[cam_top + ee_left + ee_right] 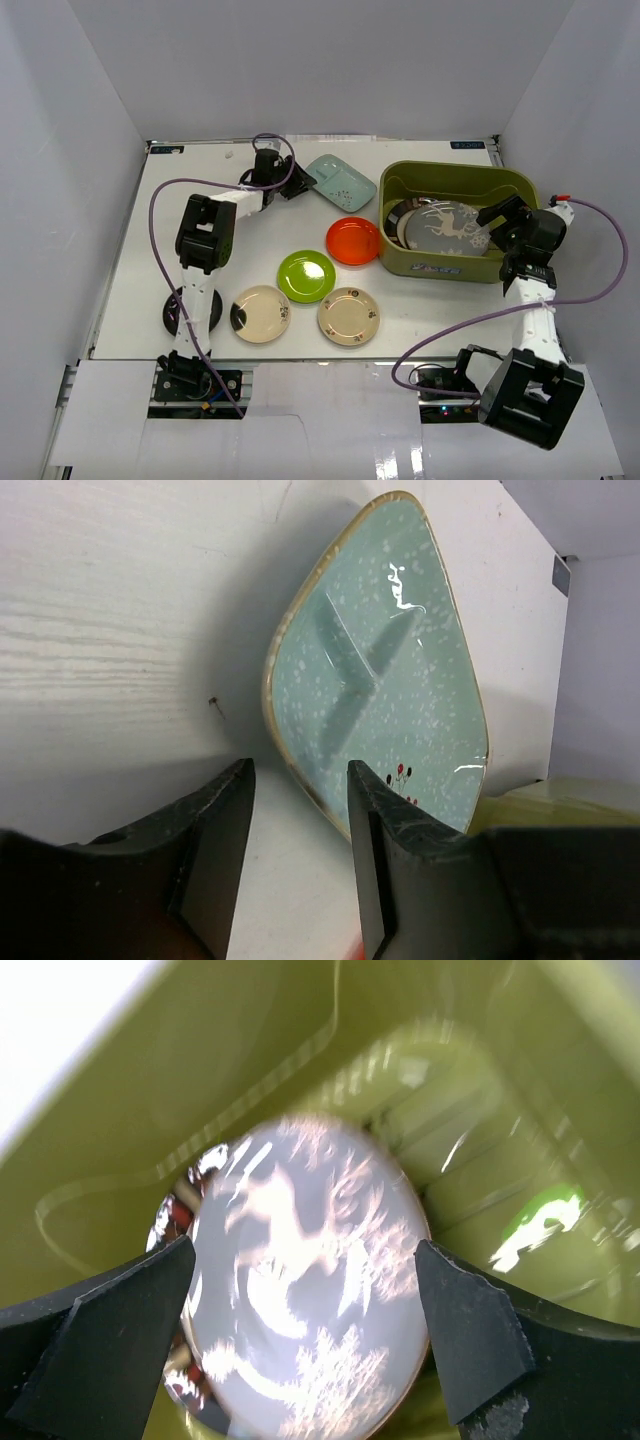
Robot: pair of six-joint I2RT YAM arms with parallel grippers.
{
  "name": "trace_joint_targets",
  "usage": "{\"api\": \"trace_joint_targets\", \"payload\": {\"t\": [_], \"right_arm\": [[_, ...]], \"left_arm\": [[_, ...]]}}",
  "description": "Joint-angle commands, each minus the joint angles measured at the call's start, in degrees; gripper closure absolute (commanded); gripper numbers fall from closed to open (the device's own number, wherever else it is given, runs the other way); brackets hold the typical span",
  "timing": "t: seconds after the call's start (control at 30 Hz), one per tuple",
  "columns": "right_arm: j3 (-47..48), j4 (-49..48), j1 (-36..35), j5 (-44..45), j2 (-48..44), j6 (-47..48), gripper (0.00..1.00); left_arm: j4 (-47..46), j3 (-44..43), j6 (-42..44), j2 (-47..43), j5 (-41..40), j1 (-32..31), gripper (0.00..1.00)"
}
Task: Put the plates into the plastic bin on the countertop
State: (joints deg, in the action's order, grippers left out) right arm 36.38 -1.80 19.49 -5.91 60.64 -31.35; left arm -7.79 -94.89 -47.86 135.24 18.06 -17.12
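The olive-green plastic bin [450, 265] stands at the right of the countertop [130, 300]. In it a grey plate with white deer [450, 228] lies over darker plates [397, 215]. My right gripper [495, 225] hangs open over that plate [300, 1290], its jaws wide and apart from it [305, 1260]. A pale teal oblong plate [342, 182] lies at the back. My left gripper [300, 185] stands open at its near rim [300, 770], one finger over the edge of the teal plate [390, 680]. Orange-red [353, 240], lime green [306, 275] and two cream plates [260, 313] [348, 316] lie mid-table.
A black disc [172, 312] lies by the left arm's lower link, partly hidden by it. Pale grey walls close the table at the back and both sides. Purple cables loop off both arms. The bin's inner wall [250, 1040] rises close round the right gripper.
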Motion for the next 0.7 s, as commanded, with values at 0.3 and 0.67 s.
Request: {"api": "trace_joint_targets", "payload": {"t": [0.3, 0.67], "right_arm": [[0.01, -1.01, -0.06, -1.82, -5.34, 0.59, 0.04], [-0.62, -12.69, -12.75, -21.6, -12.66, -2.05, 0.04]], "left_arm": [[3.57, -4.08, 1.18, 2.67, -5.67, -0.8, 0.85], [-13.62, 18.49, -7.94, -16.83, -0.5, 5.42, 1.0]]}}
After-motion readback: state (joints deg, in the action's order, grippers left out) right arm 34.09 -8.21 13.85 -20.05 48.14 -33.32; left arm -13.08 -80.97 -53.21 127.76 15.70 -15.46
